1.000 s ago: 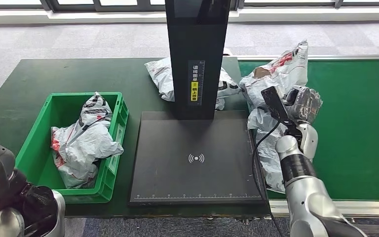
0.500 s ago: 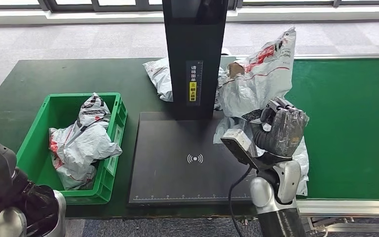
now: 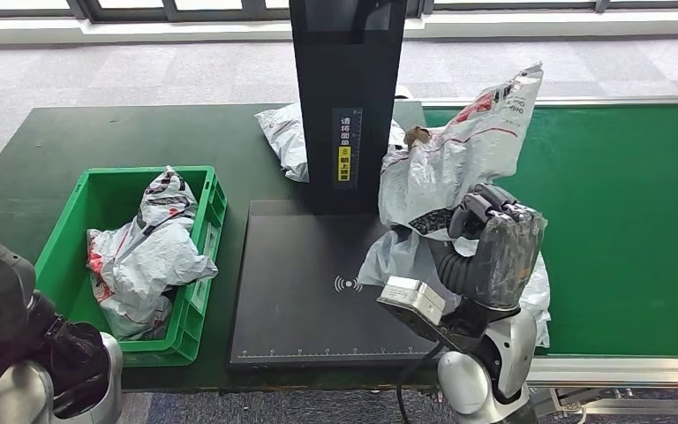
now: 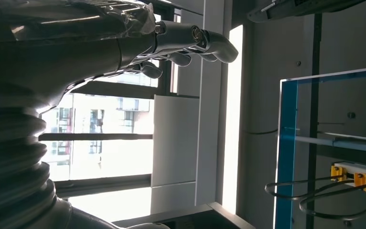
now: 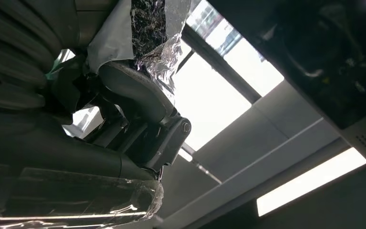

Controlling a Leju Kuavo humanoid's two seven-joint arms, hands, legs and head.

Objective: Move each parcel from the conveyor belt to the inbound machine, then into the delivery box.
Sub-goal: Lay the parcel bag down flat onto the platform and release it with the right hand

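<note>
right hand (image 3: 493, 252): grasping the white parcel (image 3: 446, 168), raised over the right edge of the black inbound machine (image 3: 318, 291), beside the green conveyor belt (image 3: 636, 221) | left hand (image 4: 186, 40): fingers loosely spread, nothing in them | green delivery box (image 3: 75, 256): one crumpled parcel inside | another parcel behind the machine's post

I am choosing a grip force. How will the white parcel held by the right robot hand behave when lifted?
The white parcel is probably floppy: its film is crumpled and sags around the right robot hand. It looks light for its size, since one end stands up unsupported. The glossy film may slip.
</note>
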